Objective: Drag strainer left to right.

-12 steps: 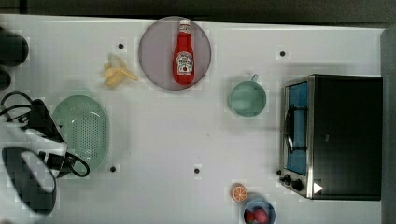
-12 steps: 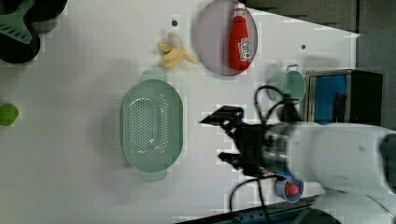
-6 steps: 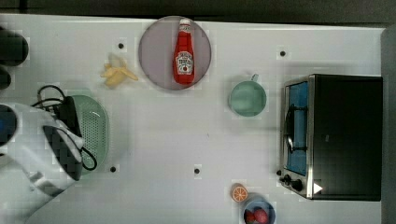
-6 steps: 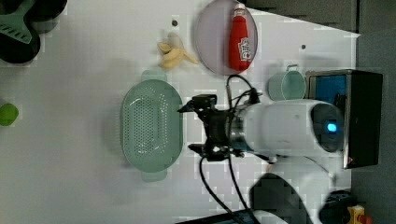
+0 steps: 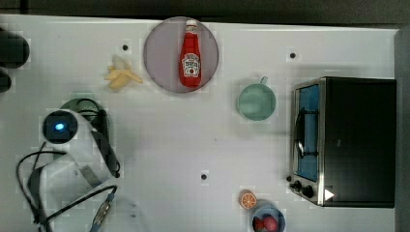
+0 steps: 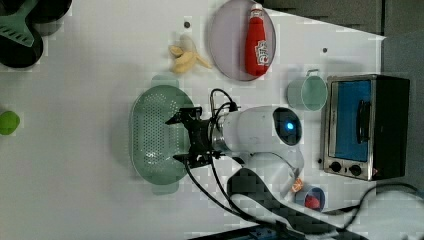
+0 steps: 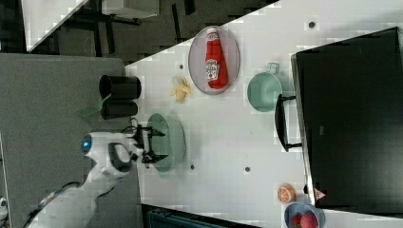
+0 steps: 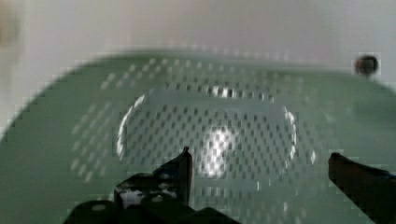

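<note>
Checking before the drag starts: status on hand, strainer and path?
Hand open, over the strainer, nothing gripped. Strainer flat on the table. Mug and toaster oven stand toward the top view's right.

arm swung in over the table, pincer [image 6: 181,138] now above the strainer [image 6: 152,137]

Strainer [image 6: 152,137]: pale mint-green oval, perforated interior, resting upright, open side up, at 9 o'clock of the top view.
</note>
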Tool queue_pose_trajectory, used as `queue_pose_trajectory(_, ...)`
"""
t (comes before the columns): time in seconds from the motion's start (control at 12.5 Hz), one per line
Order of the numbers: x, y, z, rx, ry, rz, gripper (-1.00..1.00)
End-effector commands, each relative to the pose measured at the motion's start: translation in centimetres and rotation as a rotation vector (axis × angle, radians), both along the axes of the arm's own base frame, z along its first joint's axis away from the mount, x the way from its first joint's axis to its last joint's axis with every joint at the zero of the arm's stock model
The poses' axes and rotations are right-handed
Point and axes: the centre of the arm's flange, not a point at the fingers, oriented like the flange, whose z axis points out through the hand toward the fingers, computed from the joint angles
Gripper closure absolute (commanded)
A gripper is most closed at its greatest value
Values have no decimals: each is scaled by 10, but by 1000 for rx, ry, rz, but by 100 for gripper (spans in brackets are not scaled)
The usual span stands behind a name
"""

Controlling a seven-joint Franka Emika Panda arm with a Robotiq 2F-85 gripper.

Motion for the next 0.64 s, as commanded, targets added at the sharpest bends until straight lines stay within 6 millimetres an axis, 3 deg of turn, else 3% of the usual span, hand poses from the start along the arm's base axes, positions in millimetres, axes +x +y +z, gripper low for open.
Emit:
queue_pose_trajectory(0.08,6,-1,-5,-20,-18,-78,-100)
queue_pose_trajectory(0.48,-6,9,-32,-81,-32,-68,-100)
queue_pose_trajectory(0.64,-2,0,-38,-112,-34,-87,-100)
